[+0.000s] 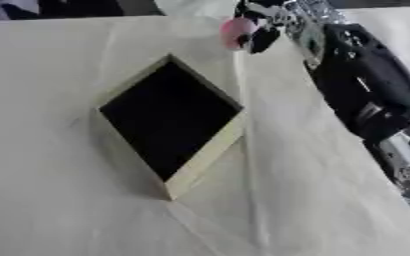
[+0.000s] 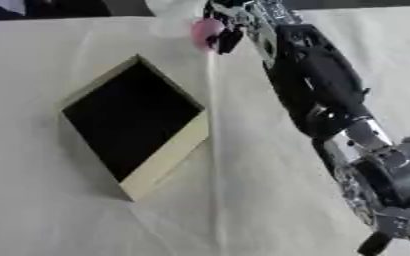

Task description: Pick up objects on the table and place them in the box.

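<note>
Cloth-covered table [image 1: 60, 150], box [image 1: 204, 157], pink object [image 1: 235, 31]

Creased cream cloth [image 1: 60, 200] covers the whole table.

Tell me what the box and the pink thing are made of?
The box looks like pale wood or cardboard: matte, tan walls with straight flat edges, dark inside. The pink object in the right hand looks smooth and rounded, perhaps plastic or rubber; I cannot tell which.
</note>
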`<state>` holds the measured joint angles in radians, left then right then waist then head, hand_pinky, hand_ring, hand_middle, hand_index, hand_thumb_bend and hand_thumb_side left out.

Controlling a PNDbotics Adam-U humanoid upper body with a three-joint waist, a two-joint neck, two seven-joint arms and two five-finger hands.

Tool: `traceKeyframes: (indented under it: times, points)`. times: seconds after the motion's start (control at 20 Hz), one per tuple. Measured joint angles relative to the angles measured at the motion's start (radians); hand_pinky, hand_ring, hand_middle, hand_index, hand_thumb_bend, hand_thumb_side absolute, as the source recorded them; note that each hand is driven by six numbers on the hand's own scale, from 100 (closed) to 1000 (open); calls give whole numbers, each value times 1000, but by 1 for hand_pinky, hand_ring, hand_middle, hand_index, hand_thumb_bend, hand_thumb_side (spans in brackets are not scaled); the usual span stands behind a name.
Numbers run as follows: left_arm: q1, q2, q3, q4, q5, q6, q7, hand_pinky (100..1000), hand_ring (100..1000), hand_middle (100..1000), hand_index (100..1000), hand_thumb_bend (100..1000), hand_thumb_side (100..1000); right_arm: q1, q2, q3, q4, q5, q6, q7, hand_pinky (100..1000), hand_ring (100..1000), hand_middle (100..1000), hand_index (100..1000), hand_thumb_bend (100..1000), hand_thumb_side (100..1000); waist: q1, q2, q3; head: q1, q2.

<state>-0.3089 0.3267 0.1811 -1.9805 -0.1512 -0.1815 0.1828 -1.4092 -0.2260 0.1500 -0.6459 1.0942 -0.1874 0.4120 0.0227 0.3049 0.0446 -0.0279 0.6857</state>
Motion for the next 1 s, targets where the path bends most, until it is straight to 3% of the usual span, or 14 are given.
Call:
traceKeyframes:
  times: [0.25,0.5,0.75,1.0]
  points:
    - [0,1,0,0,-6,1,-1,707,753,773,781,100,696,-2,-54,100,-168,-142,-38,75,774,677,510,716,100,100,-6,-5,-2,4,8]
    - [-3,1,-2,0,-8,0,-1,707,754,774,781,100,696,26,-99,213,-370,-289,-24,166,777,689,519,717,100,100,-11,-8,0,5,9]
    - [-8,2,-5,0,-8,-2,-4,707,754,774,781,100,695,80,-141,332,-617,-412,53,253,775,696,524,720,100,100,-18,-8,7,5,9]
    - [-8,4,-5,0,-8,-3,-5,707,753,774,781,100,696,114,-168,396,-748,-469,117,313,770,698,523,717,100,100,-20,-8,11,4,9]
